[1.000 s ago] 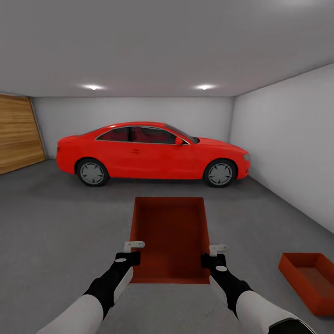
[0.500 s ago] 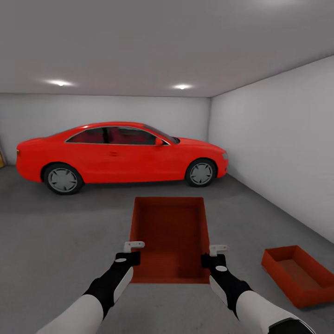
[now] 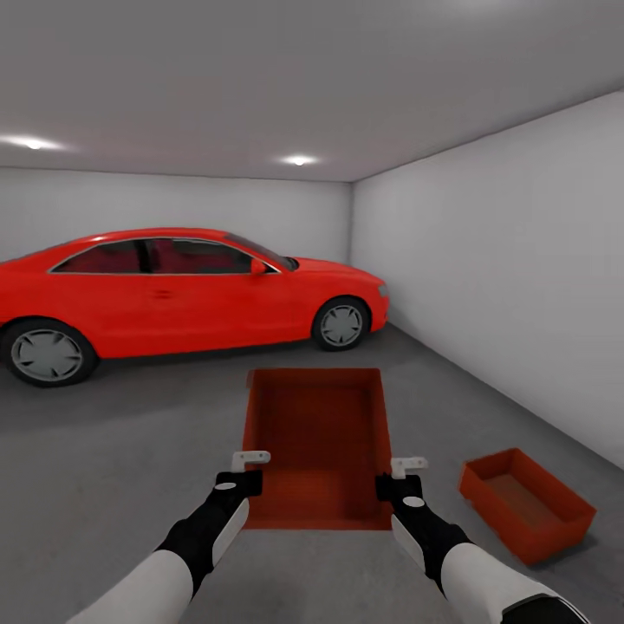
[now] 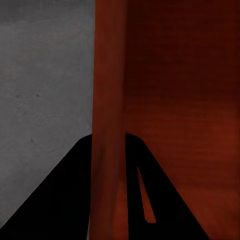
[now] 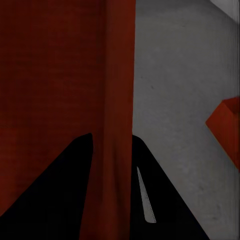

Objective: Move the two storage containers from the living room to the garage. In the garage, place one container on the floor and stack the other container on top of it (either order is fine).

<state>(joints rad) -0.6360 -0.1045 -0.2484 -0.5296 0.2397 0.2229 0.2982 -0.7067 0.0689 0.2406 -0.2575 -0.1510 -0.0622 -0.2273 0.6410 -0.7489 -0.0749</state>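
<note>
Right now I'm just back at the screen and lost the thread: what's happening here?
The robot is in the garage carrying one storage container, the left gripper and right gripper each clamped on a side wall. The second container sits on the concrete floor to its right, near the wall. A red car is parked ahead.

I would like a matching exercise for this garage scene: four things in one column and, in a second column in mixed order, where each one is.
Things:
1. carried container
2. second container
3. red car
4. left gripper

Places:
A. on the floor, robot's right
B. on the carried bin's left wall
C. parked near the far wall
D. held between both grippers

Pairs: 1-D, 2-A, 3-C, 4-B
</note>
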